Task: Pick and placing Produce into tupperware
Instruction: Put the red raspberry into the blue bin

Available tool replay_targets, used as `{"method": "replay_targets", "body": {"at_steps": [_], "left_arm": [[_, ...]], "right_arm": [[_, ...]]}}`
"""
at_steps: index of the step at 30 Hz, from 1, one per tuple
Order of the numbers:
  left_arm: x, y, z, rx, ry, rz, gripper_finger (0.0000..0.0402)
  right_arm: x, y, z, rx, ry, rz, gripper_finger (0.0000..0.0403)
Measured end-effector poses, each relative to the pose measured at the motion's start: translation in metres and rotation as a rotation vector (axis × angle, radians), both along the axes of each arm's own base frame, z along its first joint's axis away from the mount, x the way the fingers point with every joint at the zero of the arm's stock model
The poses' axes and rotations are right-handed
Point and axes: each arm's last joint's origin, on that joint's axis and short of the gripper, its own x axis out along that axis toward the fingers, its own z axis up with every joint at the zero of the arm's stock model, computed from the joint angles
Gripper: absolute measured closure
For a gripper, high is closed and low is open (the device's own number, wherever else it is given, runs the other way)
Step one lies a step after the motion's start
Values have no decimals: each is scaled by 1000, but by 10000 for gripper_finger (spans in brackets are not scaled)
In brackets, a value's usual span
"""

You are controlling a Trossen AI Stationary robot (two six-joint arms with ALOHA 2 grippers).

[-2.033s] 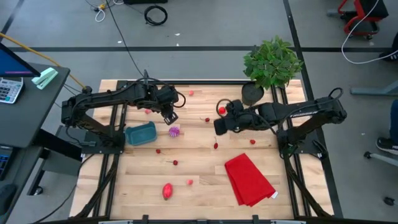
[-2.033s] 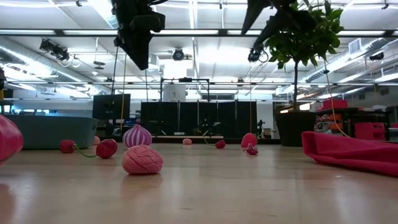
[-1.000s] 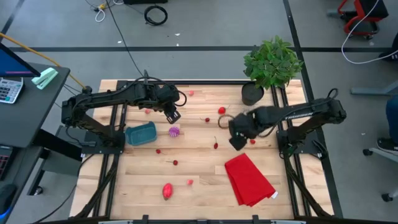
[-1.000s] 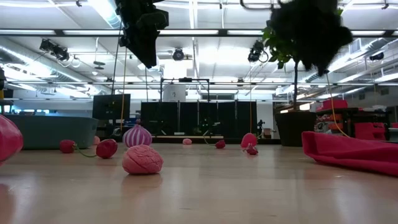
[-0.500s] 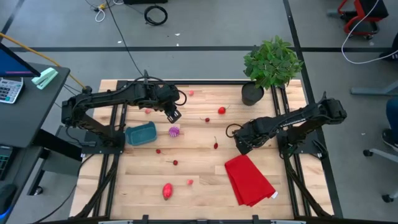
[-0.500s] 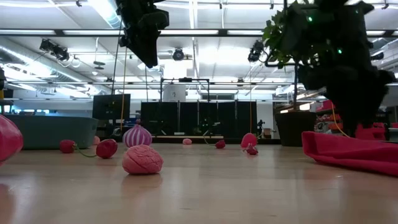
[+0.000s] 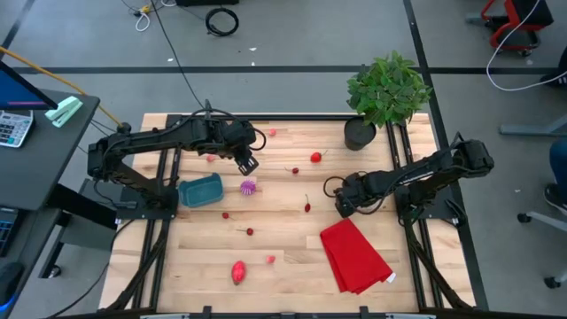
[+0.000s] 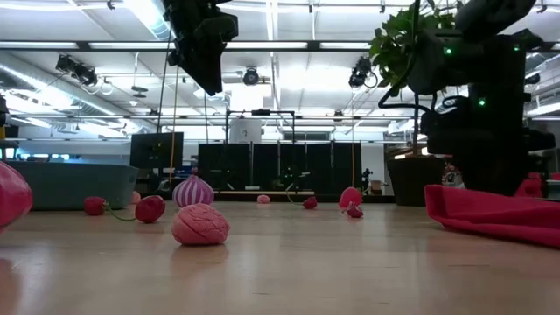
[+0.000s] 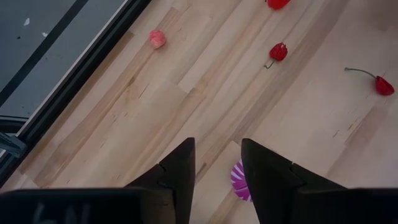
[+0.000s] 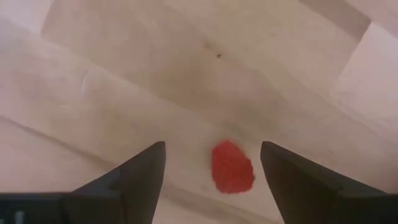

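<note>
Produce: small red and pink pieces lie scattered over the bench (image 7: 283,239), none yet in the blue container (image 7: 201,190), as far as the high view shows. Taking the container as landmark: the purple-and-white round piece (image 7: 248,187) sits just beside it on the side toward the plant pot (image 7: 359,133); a large red oval (image 7: 238,271) lies well apart, toward the bench's near edge, with a small pink piece (image 7: 270,260) near it; several cherries lie between the container and the folded red cloth (image 7: 354,255).

Change over the last two seconds: the right tool (image 10: 211,171) has swung from the bench's middle, near the pot, out and down to a spot far across from the container, just beside the cloth's far corner. Its wrist view now looks straight down on one small red piece (image 10: 232,166), framed between the two spread fingers, which stand open and empty. In the low view the arm now reads as a dark mass low over the cloth.

The left tool (image 9: 216,168) has barely shifted; it hangs above the bench just beyond the container, over the purple-and-white piece, fingers apart and holding nothing.

Meaning, my judgement: the right arm has chosen its target and is already down at the table, lined up for the pinch. The carry to the container will then cross most of the bench.
</note>
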Motion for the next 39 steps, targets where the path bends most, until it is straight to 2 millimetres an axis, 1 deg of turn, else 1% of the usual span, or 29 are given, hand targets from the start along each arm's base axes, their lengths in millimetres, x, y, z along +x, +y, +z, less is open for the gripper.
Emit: {"method": "replay_targets", "body": {"at_steps": [6, 12, 21, 27, 34, 39], "left_arm": [[0, 0, 0, 0, 0, 0, 261], [0, 0, 0, 0, 0, 0, 269], [0, 0, 0, 0, 0, 0, 262], [0, 0, 0, 1, 1, -3, 268], [0, 0, 0, 1, 1, -2, 278], [0, 0, 0, 1, 1, -2, 276]], "right_arm": [[-4, 0, -6, 8, -5, -4, 132], [-3, 0, -6, 20, -12, -4, 133], [-3, 1, -7, 36, -8, -5, 138], [-3, 1, -7, 50, -14, -31, 169], [-3, 1, -7, 55, -15, -46, 225], [-3, 1, -7, 61, -21, -78, 265]]}}
